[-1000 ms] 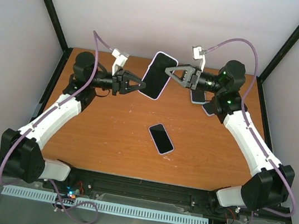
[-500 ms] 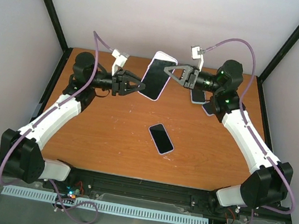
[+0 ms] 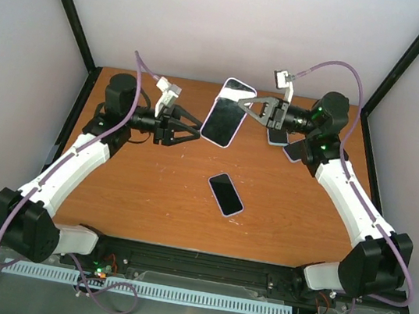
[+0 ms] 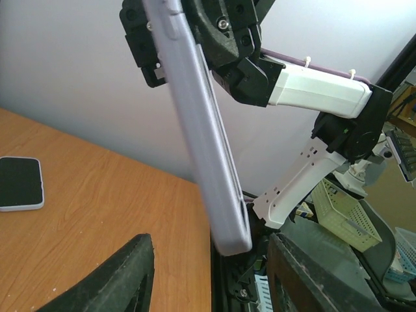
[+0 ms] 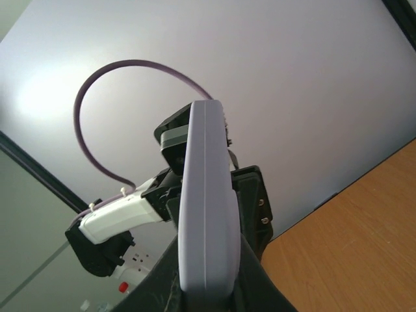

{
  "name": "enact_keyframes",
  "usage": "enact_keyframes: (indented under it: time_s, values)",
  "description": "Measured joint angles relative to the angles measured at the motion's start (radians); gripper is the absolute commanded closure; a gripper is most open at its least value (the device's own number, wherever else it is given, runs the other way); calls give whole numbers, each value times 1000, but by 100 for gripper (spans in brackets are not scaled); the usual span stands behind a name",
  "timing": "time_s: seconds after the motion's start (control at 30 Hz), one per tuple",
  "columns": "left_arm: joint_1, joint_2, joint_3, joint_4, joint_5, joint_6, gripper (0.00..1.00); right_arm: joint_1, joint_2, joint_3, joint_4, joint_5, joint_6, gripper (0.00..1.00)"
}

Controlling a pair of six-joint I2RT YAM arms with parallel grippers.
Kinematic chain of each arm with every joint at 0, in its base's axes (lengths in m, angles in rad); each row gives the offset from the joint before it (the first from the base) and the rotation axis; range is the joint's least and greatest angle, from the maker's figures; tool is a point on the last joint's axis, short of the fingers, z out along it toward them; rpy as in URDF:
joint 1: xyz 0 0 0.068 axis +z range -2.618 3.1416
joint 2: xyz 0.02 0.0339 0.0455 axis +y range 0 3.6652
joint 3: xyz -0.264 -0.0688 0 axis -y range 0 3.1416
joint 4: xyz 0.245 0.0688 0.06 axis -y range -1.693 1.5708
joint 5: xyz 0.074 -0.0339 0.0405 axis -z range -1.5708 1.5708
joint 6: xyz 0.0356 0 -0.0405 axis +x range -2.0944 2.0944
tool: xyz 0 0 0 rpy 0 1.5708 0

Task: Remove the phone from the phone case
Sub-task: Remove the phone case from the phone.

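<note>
1. Top external: the right gripper (image 3: 242,107) clamps the phone case (image 3: 238,81), with the phone (image 3: 223,116) inside. The left gripper (image 3: 196,128) gapes just left of the case.
2. Left wrist: the case hangs just beyond the spread fingers (image 4: 117,279), unsupported there, so it may pivot.
3. Right wrist: the fingers (image 5: 168,292) pinch one end only, and a slip would drop it.

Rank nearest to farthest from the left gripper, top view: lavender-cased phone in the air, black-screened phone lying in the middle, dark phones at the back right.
From the left gripper, which is open:
1. Lavender-cased phone: just off its fingertips, up and to the right, clamped by the right gripper.
2. Black-screened phone: lying flat at centre, lower in the view.
3. Dark phones: back right, beyond the held phone.
</note>
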Motion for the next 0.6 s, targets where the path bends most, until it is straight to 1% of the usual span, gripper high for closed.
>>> enact_keyframes:
  time_s: [0.23, 0.33, 0.47, 0.6]
  values:
    - [0, 0, 0, -17, 1, 16, 56, 0, -23, -20, 44, -31, 17, 97]
    - [0, 0, 0, -15, -1, 11, 56, -1, -23, -21, 52, -32, 18, 97]
    - [0, 0, 0, -2, 3, 4, 53, -2, -23, -22, 53, -32, 13, 97]
    - [0, 0, 0, 25, 26, -14, 53, -2, -26, -22, 26, -32, -14, 97]
